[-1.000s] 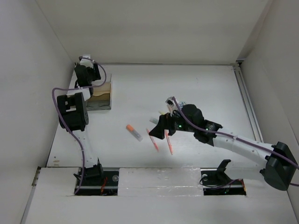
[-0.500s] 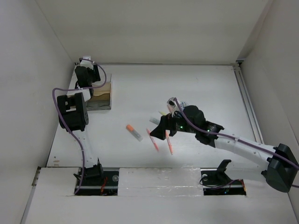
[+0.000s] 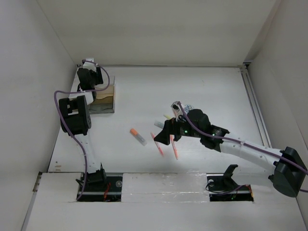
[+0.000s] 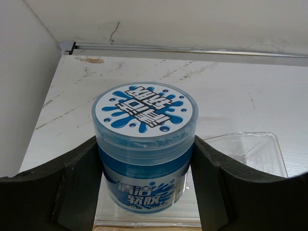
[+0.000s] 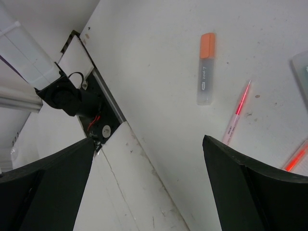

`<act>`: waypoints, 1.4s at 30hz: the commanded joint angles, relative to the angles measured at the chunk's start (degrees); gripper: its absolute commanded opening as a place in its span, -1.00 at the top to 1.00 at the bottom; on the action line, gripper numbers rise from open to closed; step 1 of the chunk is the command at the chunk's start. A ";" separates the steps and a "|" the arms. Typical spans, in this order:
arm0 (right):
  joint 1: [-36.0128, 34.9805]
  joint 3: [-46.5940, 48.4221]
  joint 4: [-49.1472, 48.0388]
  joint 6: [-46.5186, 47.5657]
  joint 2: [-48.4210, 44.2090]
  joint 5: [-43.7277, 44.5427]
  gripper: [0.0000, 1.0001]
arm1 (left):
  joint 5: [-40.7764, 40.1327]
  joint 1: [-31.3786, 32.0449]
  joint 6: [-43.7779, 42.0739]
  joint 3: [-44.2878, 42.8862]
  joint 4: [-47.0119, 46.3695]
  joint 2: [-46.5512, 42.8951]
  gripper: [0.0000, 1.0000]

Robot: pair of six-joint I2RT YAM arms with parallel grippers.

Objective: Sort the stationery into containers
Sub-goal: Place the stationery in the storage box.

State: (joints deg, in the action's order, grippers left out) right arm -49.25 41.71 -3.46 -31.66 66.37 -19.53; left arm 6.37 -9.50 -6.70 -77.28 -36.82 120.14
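A round blue-and-white cylinder point(image 4: 144, 139) is held upright in the air over a clear plastic tray point(image 4: 250, 149) at the wooden organiser point(image 3: 103, 101), back left. My left gripper point(image 4: 144, 178) is shut on it, both fingers point(image 4: 77, 183) pressed to its sides. My right gripper point(image 3: 161, 134) hovers open over mid-table with nothing between its fingers point(image 5: 255, 192). Below it lie an orange highlighter point(image 5: 206, 67), also visible from above point(image 3: 138, 136), and two pink-red pens point(image 3: 157, 144) point(image 3: 173, 147). One pink-red pen point(image 5: 237, 118) runs past the right finger.
A pale pen point(image 3: 167, 116) and a small grey-white item point(image 3: 158, 124) lie just behind the right gripper. White walls close in the table on the left, back and right. The left arm's base point(image 5: 72, 96) sits at the near edge.
The right arm has shifted only very slightly above the pens. The left arm and the cylinder in its grip have not moved.
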 commanded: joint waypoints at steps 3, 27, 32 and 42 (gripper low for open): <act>-0.58 1.44 -3.13 1.16 -0.19 -0.33 -1.00 | -0.57 -0.52 -1.12 -2.88 -4.40 -0.96 0.79; -0.58 1.97 -3.13 1.69 -0.19 -0.33 -1.00 | 0.48 -0.52 -2.27 -2.27 -3.79 0.10 0.77; -0.58 1.97 -3.13 1.69 -0.19 -0.33 -1.00 | 1.01 -0.52 -2.27 -2.27 -3.79 0.10 0.98; -0.58 1.97 -3.13 2.22 -0.19 -0.33 -1.00 | -0.13 -0.52 -2.27 -1.12 -4.93 0.10 1.00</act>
State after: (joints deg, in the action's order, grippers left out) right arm -49.25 41.74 -3.46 -30.41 66.37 -19.51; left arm 6.15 -9.50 -8.16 -77.71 -35.81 121.40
